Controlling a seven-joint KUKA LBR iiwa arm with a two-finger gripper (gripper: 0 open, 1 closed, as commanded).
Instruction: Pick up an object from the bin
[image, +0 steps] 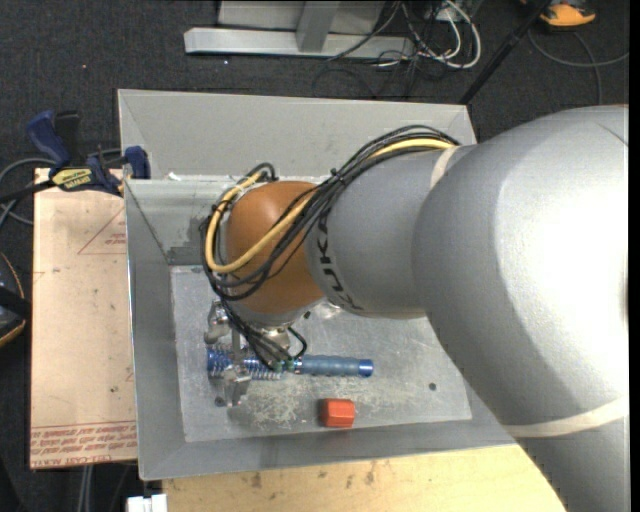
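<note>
My fingers (233, 368) are down at the ridged end of a blue rod (330, 367), which runs off toward 3 o'clock (open or closed, I cannot tell). A red block (337, 412) lies at 4 o'clock on the scuffed grey bin (400, 390) floor; pale wooden boards border the bin on the left and front, with dark carpet (60, 60) beyond.

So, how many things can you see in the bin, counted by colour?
Blue: 1, a long brush-like tool
Orange-red: 1, a small block
Total: 2 in sight; the arm covers part of the floor and may hide more.
</note>
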